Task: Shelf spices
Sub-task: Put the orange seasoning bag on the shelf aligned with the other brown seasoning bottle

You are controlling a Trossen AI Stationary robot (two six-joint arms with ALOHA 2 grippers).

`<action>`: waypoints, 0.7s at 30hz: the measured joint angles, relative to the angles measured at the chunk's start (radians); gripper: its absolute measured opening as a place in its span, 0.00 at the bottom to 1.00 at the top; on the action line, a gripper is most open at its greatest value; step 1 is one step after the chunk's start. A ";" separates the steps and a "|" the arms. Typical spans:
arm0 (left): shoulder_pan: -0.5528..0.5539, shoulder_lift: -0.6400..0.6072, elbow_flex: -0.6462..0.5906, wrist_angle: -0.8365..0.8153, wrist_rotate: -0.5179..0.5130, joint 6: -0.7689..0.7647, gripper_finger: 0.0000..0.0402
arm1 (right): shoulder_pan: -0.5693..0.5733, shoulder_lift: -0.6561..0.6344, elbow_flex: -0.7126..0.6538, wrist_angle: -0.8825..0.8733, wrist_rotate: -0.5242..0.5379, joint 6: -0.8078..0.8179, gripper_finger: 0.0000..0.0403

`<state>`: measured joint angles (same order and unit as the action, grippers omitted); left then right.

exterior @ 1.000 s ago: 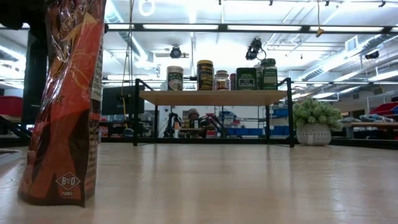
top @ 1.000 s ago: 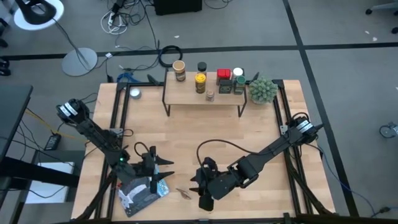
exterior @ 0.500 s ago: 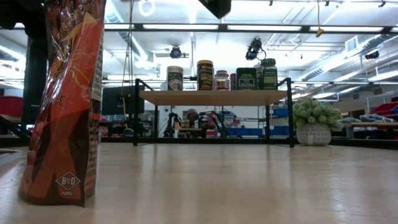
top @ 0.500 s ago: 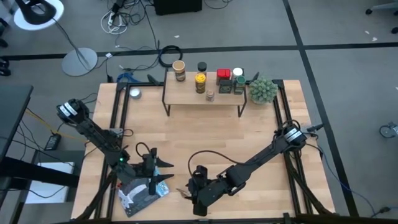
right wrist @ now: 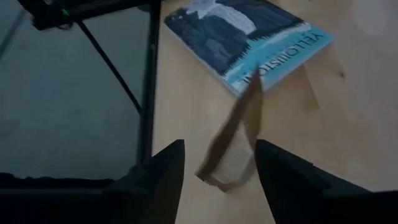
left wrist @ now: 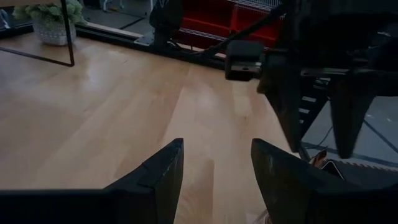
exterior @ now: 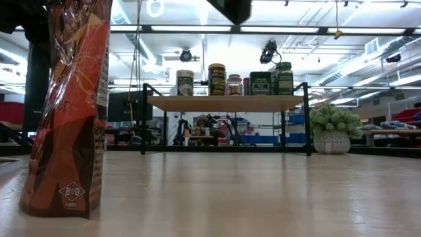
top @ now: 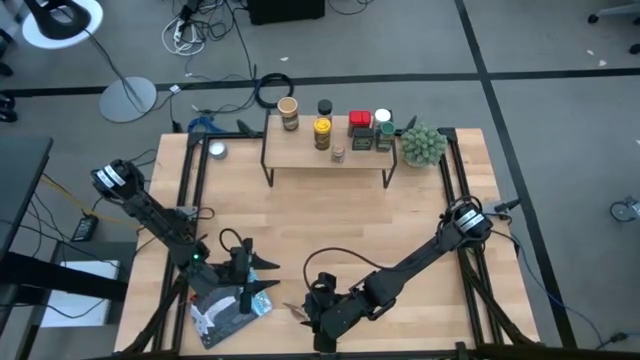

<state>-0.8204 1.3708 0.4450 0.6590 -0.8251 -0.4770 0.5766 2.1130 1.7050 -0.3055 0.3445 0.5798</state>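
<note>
Light-wood tabletop (top: pixel 330 225): spice jars and tins (top: pixel 335 128) already up on low wood shelf w/ black legs (top: pixel 325 153), far edge. R gripper (right wrist: pixel 214 165), fingers apart, nothing held, straddles thin brown packet (right wrist: pixel 233 146) beside blue-white book (right wrist: pixel 245 34), prob. next pick. L gripper (left wrist: pixel 214 168), open too, hangs near the book.

Spice jars (top: pixel 322 132) on shelf (top: pixel 300 153) at table's far edge, potted plant (top: pixel 422 145) right of shelf, flat packet (top: pixel 228 310) near-left.
</note>
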 joint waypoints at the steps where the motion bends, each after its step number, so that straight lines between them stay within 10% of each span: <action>1: 0.000 0.000 0.000 0.000 0.000 0.000 0.48 | 0.000 0.009 0.000 0.019 -0.007 0.006 0.49; 9: 0.000 0.000 0.000 0.000 0.007 -0.006 0.48 | 0.000 0.049 -0.001 0.026 0.020 0.019 0.43; 17: 0.000 0.000 0.000 0.000 0.017 -0.006 0.48 | -0.011 0.043 0.000 -0.027 0.049 -0.062 0.04; 21: 0.002 0.000 0.000 0.000 0.016 0.002 0.48 | -0.013 0.027 0.000 -0.137 0.063 -0.072 0.01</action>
<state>-0.8184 1.3712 0.4450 0.6586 -0.8093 -0.4751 0.5633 2.1404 1.7054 -0.4428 0.4072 0.5083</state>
